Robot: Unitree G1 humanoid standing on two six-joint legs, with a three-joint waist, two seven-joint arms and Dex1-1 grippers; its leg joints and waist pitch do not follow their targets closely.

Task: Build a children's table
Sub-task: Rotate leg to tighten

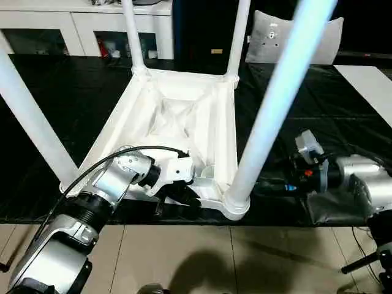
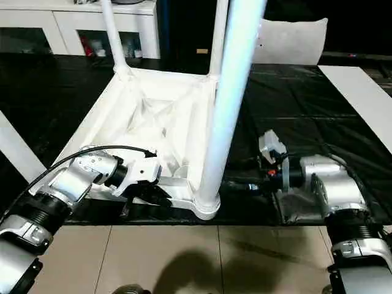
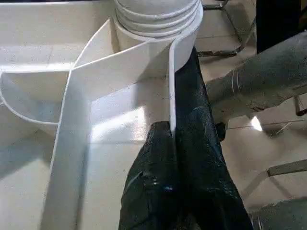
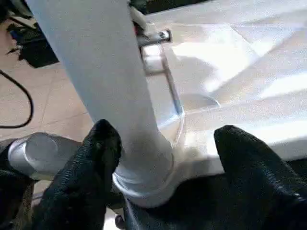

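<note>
- The table [image 1: 184, 116] lies upside down on a black sheet [image 1: 73, 92] spread over a raised work surface, its ribbed underside facing up, its near edge close to the sheet's near edge.
- All four legs stand up from the corner sockets: two at the far corners [image 1: 132, 33], one at the near left corner [image 1: 30, 116], one at the near right corner [image 1: 278, 98].
- The left gripper [image 1: 184, 196] sits at the table's near edge, between the two near legs and closer to the right one. Its black fingers [image 3: 192, 158] are pressed together, pinching the thin rim wall of the top just beside the near right socket.
- The right gripper [image 4: 165, 163] is at the near right corner, raised above the sheet. Its fingers [image 4: 98, 158] are spread, one on each side of that leg's base; one finger sits right against the leg, the other is well off it, over the table's edge.
- Beyond the sheet's far edge there are white cabinets [image 1: 79, 24] and a white pillow [image 1: 269, 37].
- Tan floor tiles [image 1: 202, 257] show in front of the sheet.
</note>
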